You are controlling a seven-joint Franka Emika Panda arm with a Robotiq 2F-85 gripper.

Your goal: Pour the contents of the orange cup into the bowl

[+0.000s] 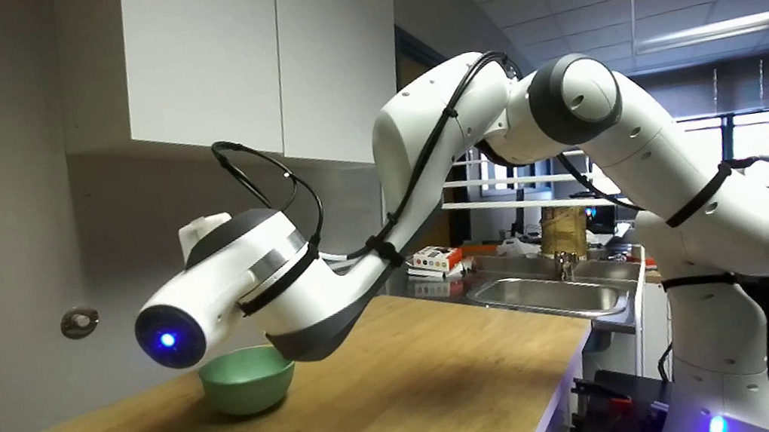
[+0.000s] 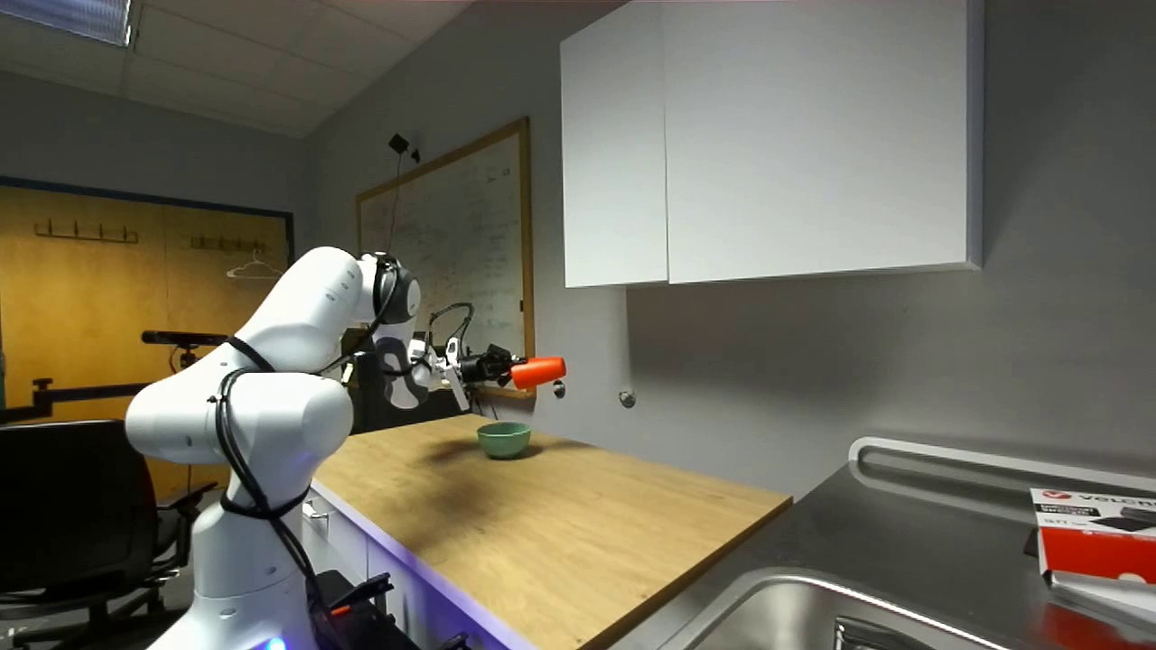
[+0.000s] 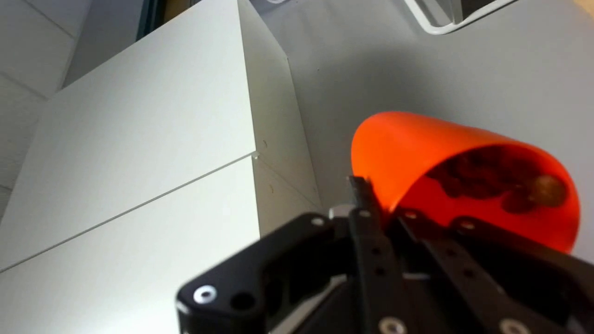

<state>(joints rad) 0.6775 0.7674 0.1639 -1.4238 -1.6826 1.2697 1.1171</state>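
The orange cup [image 2: 540, 371] is held in the air, lying nearly on its side. In the wrist view the cup [image 3: 408, 144] shows its open mouth towards the right, with several dark round pieces and a yellowish-brown one inside. My gripper [image 3: 384, 214] is shut on the cup's wall near the rim, one finger outside and the other at the inner side. The gripper also shows in an exterior view [image 2: 508, 366]. The mint-green bowl [image 1: 248, 381] stands upright on the wooden counter, below the cup, and shows in both exterior views [image 2: 504, 441]. The bowl's inside bottom is hidden.
A white wall cabinet [image 1: 200, 53] hangs above the counter [image 2: 560, 515], near the arm. A grey wall runs behind the bowl. A metal sink [image 1: 549, 296] and a red-and-white box [image 2: 1097, 542] are at the counter's end.
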